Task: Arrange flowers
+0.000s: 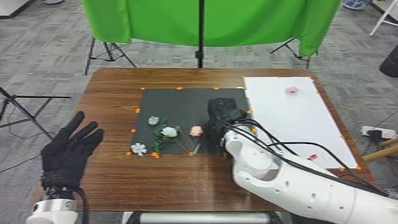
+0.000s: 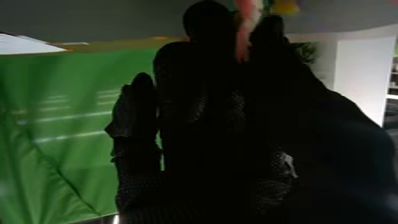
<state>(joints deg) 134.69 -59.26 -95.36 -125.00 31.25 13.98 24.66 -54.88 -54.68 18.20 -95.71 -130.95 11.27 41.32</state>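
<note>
The right hand was over the dark mat, thumb and a finger closed on a blurred pink piece, while the left hand was open, its fingers spread, by the table's left edge. On the mat's near left part were a pale bud, a white rose, a pink rose and, at the corner, a daisy. A pale pink flower lay on the white sheet's far part, a red bloom on its near part.

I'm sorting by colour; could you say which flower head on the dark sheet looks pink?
The rightmost flower head, by the black-gloved right hand; the others look whitish.
</note>
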